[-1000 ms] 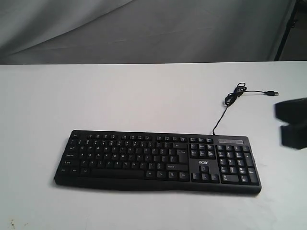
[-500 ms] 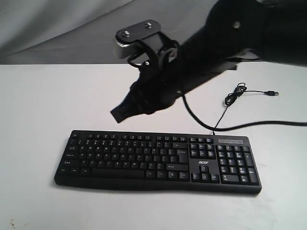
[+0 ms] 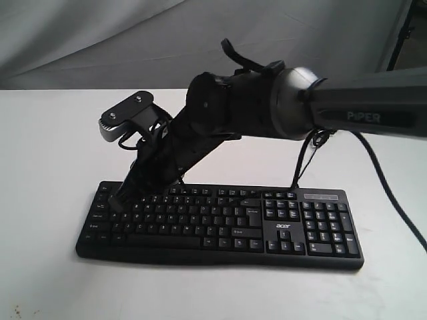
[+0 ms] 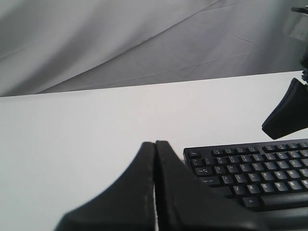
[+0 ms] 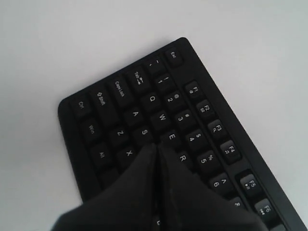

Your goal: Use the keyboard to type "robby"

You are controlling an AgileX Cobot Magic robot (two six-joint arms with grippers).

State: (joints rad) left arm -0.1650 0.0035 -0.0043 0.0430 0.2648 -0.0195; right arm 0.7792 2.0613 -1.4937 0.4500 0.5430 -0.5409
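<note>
Exterior view: the keyboard (image 3: 220,223) lies flat on the white tabletop (image 3: 53,153), towards the near edge and about mid-width, with its number pad and white "acer" logo at the right end. A thin black cable (image 3: 300,170) leaves its far edge and runs back behind the right arm (image 3: 267,110). That arm is black, with "PiPER" lettered on its side. It reaches in from the right, crosses the middle and slopes down to the left. The right fingers (image 3: 130,190) end over the far-left part of the keys, with a grey wrist camera (image 3: 127,117) perched just above them. A grey cloth (image 3: 100,40) hangs beyond the tabletop's far edge.

From the right wrist, the right fingers (image 5: 139,183) are pressed flat together with nothing between them. Their shared tip sits over the letter block of the keyboard (image 5: 144,110), among the S, E and R legends — whether it touches a key I cannot tell.

From the left wrist, the left fingers (image 4: 139,183) are likewise closed on each other and empty, only a thin seam between them. They hang over bare tabletop just off the left end of the keyboard (image 4: 250,178). The dark tip of the right fingers (image 4: 288,113) shows near that keyboard's far edge — contact cannot be judged here either.
</note>
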